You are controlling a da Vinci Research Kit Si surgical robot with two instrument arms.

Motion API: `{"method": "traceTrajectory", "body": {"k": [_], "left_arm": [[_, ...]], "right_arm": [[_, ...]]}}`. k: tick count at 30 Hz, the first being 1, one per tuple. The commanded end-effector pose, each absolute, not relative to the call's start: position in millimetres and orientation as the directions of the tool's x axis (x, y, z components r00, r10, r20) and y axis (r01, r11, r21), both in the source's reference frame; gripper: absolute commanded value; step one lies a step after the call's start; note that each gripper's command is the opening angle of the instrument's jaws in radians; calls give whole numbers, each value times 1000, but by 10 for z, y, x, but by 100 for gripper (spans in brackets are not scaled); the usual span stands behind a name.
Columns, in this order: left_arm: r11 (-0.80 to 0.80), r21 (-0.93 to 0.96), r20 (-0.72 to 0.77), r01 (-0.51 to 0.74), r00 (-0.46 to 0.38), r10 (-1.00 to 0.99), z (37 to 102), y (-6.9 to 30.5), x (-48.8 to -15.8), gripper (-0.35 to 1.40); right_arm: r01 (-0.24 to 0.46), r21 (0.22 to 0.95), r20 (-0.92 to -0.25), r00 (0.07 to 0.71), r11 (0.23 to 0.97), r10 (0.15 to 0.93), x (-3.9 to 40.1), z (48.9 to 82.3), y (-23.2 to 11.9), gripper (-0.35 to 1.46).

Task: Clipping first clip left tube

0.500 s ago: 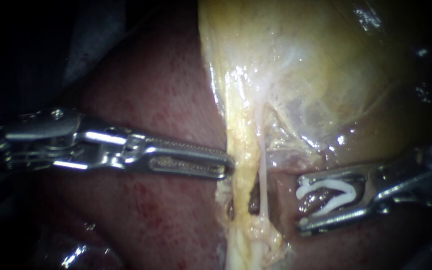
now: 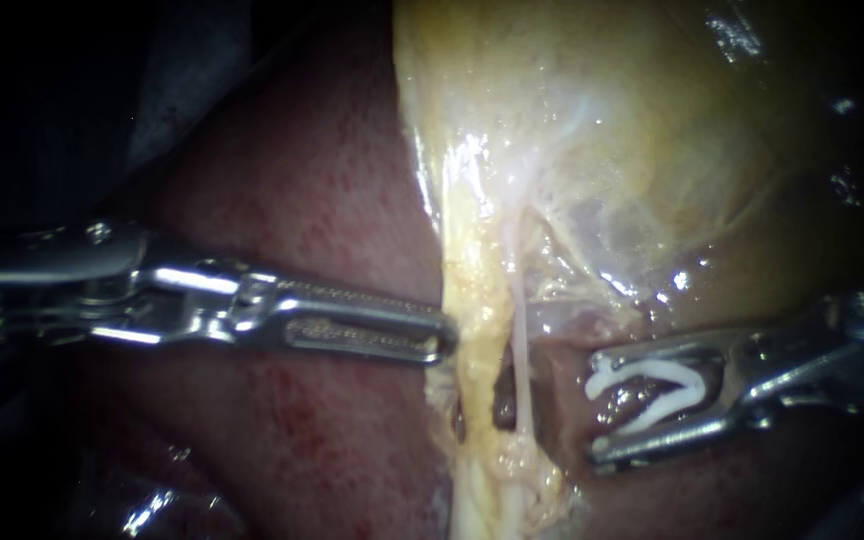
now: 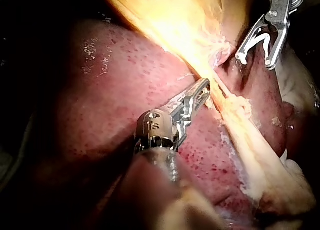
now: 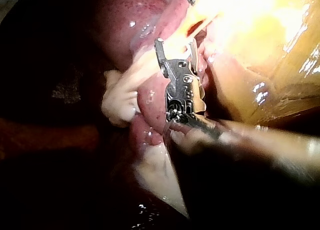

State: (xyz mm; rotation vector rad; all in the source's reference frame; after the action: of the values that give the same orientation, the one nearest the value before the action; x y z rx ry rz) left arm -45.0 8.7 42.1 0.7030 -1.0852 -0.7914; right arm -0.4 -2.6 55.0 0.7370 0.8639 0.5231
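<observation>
- left instrument (image 2: 447, 340): jaws pressed together, tip against the left tube (image 2: 472, 300)
- right instrument (image 2: 597, 405): jaws wide apart, both holding a white clip (image 2: 652, 385), near the tube

Bare liver (image 2: 560, 395) between thin tube (image 2: 520, 330) and clip (image 2: 652, 385)

fig. – what i count in my field, endoscope view: 2 instruments, i.e. my left instrument (image 2: 445, 338) & my right instrument (image 2: 595, 407); 1 white clip (image 2: 657, 372); 2 tubes, viz. a thick yellow tube (image 2: 472, 300) & a thin pale tube (image 2: 519, 330); 1 liver (image 2: 322, 200); 1 gallbladder (image 2: 632, 120).
</observation>
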Motion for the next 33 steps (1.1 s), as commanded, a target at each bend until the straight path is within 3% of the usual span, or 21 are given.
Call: {"method": "traceTrajectory", "body": {"k": [1, 13, 24, 33], "left_arm": [[539, 818, 486, 200, 260, -835, 419, 86, -447, -35], [536, 820, 483, 201, 259, -836, 402, 71, -421, -35], [531, 823, 479, 203, 257, -840, 395, 66, -417, -35], [531, 823, 479, 203, 257, -840, 392, 64, -418, -35]], "right_arm": [[-120, 757, -485, 554, 642, 677, -2, 550, -28, 50], [-138, 743, -494, 548, 655, 675, 35, 562, -56, 55], [-127, 738, -498, 560, 663, 662, 70, 590, -81, 56], [-130, 734, -500, 559, 666, 661, 73, 603, -79, 56]]}}
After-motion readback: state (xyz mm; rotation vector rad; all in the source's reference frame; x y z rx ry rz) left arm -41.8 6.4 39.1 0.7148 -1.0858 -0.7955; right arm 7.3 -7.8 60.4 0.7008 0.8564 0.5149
